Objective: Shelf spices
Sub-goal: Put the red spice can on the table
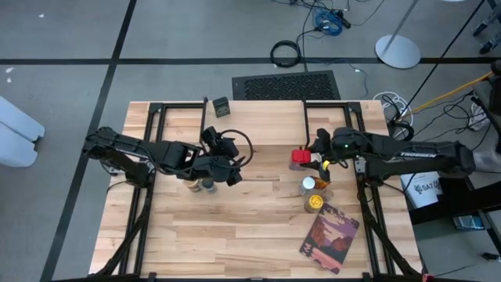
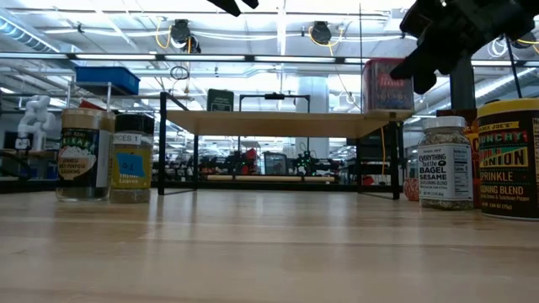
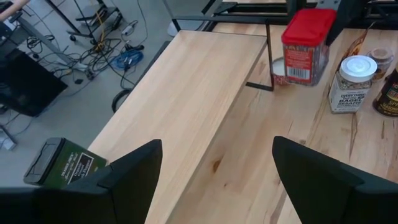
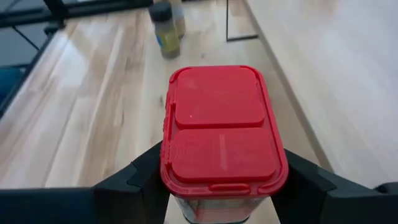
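Observation:
A clear spice jar with a red lid (image 4: 217, 124) hangs upright by the right end of the shelf (image 2: 278, 122), at its plank's height, with my right gripper (image 1: 307, 157) shut on it. Whether its base touches the plank I cannot tell. A dark tin (image 1: 221, 106) stands on the shelf's far left. My left gripper (image 3: 217, 180) hovers open over the shelf's near edge, nothing between its fingers. Two jars (image 2: 82, 154) (image 2: 132, 158) stand on the table below the left arm. A bagel-seasoning jar (image 2: 445, 164) and a yellow-lidded jar (image 2: 508, 156) stand at the right. My right gripper pinches the jar's clear body just under the red lid (image 4: 186, 210) between its two fingers (image 4: 134, 177), one on each of two opposite sides. The fingers come from the table's right, slanting down. The jar stays upright, lid up, clear of the table.
A reddish picture book (image 1: 329, 235) lies flat near the table's front right. A white-topped thing (image 3: 277, 68) sits on the table by the shelf's right leg. Bare plank lies along the middle of the shelf (image 3: 205, 81), and the table's near middle (image 1: 235, 235) is bare wood.

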